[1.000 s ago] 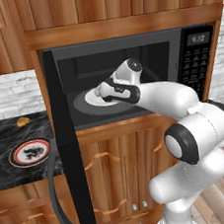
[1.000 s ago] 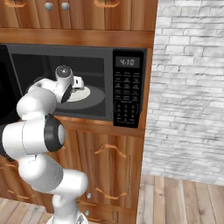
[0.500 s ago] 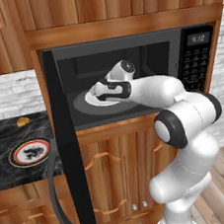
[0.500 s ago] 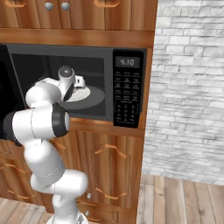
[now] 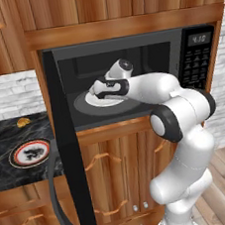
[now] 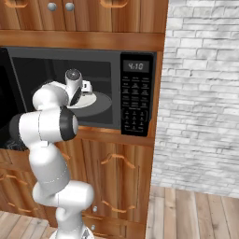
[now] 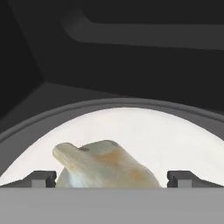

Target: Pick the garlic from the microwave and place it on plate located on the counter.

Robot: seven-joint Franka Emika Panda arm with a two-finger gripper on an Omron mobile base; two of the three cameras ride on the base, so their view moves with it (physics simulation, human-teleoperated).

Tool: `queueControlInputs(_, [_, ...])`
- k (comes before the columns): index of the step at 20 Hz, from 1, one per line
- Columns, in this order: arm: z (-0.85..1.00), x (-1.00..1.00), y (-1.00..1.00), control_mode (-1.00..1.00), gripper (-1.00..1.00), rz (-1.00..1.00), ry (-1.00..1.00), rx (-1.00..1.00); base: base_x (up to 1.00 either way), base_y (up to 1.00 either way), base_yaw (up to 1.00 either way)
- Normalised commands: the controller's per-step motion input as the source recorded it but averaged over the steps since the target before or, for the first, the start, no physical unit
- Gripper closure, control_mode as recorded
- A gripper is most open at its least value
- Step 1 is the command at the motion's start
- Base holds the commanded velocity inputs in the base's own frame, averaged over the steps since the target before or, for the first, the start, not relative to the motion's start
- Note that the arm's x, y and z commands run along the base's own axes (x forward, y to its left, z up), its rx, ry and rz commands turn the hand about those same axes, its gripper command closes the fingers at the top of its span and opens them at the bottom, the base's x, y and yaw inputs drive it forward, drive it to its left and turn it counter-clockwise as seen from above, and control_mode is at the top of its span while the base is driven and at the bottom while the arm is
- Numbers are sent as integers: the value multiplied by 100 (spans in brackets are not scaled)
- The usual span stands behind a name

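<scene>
Gripper (image 7: pixel 112 179) is inside the microwave (image 5: pixel 126 48), low over the white plate on the turntable (image 7: pixel 175 140). In the hand view, the garlic (image 7: pixel 105 168) lies at bottom centre, squarely between the two fingertips (image 7: pixel 41 178), which stand wide apart and clear of it on either side; nothing is held. The bulb's stem points to upper left, its long axis slanted across the finger line. Judgement: closing is the next step. Plate (image 5: pixel 30 153) waits on the counter (image 5: pixel 3 138), lower left in the left base view.
</scene>
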Motion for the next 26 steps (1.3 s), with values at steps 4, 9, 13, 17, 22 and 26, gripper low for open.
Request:
queueControlInputs(4, [-21, 1, 0, -100, 100, 0, 1, 0, 0, 0, 0])
queueControlInputs(9, [0, 0, 0, -100, 100, 0, 0, 0, 0, 0, 0])
queueControlInputs(13, [0, -13, -3, -100, 100, -1, -2, 0, 0, 0, 0])
queueControlInputs(17, [1, -48, -32, -100, 100, -8, -10, 1, 0, 0, 0])
queueControlInputs(22, [28, -42, -24, -100, 100, -9, -7, 1, 0, 0, 0])
queueControlInputs(26, [60, -71, -33, -100, 100, -15, 0, 0, 0, 0, 0])
